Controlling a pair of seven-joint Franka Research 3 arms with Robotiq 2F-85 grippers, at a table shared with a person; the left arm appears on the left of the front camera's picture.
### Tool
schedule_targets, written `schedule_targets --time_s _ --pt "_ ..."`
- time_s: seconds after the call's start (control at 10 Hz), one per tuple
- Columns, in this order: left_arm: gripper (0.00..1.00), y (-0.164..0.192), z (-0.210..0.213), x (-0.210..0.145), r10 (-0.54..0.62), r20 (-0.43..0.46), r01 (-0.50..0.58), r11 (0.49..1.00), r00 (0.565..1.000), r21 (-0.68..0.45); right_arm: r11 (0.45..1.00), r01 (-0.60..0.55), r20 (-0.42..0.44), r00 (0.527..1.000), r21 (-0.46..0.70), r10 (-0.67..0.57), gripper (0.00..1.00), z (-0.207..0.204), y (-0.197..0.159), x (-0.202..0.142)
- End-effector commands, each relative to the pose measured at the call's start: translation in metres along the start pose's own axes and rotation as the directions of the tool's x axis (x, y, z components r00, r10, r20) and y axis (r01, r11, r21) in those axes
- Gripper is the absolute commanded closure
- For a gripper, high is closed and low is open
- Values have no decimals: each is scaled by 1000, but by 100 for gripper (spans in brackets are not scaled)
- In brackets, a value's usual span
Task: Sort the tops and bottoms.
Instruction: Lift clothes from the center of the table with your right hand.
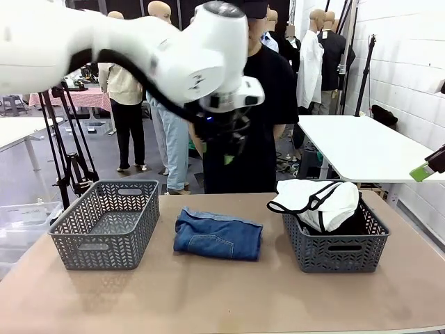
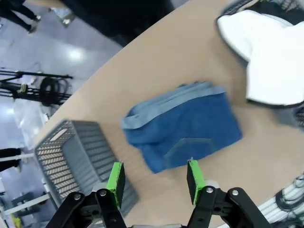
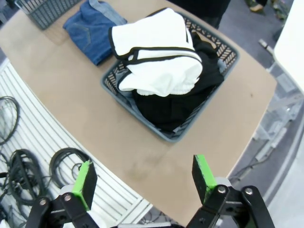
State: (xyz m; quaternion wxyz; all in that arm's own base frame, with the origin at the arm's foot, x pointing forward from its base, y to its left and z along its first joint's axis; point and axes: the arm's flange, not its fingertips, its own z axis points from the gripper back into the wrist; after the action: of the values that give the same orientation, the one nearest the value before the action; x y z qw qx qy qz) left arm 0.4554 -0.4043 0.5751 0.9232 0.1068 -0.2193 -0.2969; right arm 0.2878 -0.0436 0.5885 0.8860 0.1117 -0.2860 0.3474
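A folded blue denim bottom (image 1: 217, 235) lies on the table between two grey baskets. My left gripper (image 1: 227, 152) hangs high above it, open and holding nothing; from the left wrist, the denim (image 2: 183, 126) is below the gripper (image 2: 155, 179). In the right basket (image 1: 334, 252), a white top with black trim (image 1: 316, 200) rests on a black top (image 1: 353, 224). My right gripper (image 1: 423, 172) is off the table's right side, open and empty. From the right wrist, the gripper (image 3: 145, 178) is high over the table's edge, near the white top (image 3: 156, 57) and black top (image 3: 180, 107).
The left basket (image 1: 104, 223) is empty. A person in black stands at the far side, behind my left gripper. A white table (image 1: 361, 142) stands at the back right. Cables (image 3: 28, 156) lie on the floor beside the table.
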Motion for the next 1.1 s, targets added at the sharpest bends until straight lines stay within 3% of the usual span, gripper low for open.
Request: schedule_targets --time_s 0.0,0.4,0.6,1.0 --pt "32 21 -4 -55 21 81 -25 999 996 48 1000 6 -8 1000 -14 -6 0 -1 -1 4" --pt "32 78 44 -134 219 156 -206 974 963 -95 1000 6 -8 1000 -14 -6 0 -1 -1 4" --pt "32 88 57 -155 250 99 -234 961 963 -150 1000 6 -8 1000 -14 -6 0 -1 -1 4" --pt "32 86 61 -167 202 -78 -215 951 976 -224 1000 6 -8 1000 -14 -6 0 -1 -1 4"
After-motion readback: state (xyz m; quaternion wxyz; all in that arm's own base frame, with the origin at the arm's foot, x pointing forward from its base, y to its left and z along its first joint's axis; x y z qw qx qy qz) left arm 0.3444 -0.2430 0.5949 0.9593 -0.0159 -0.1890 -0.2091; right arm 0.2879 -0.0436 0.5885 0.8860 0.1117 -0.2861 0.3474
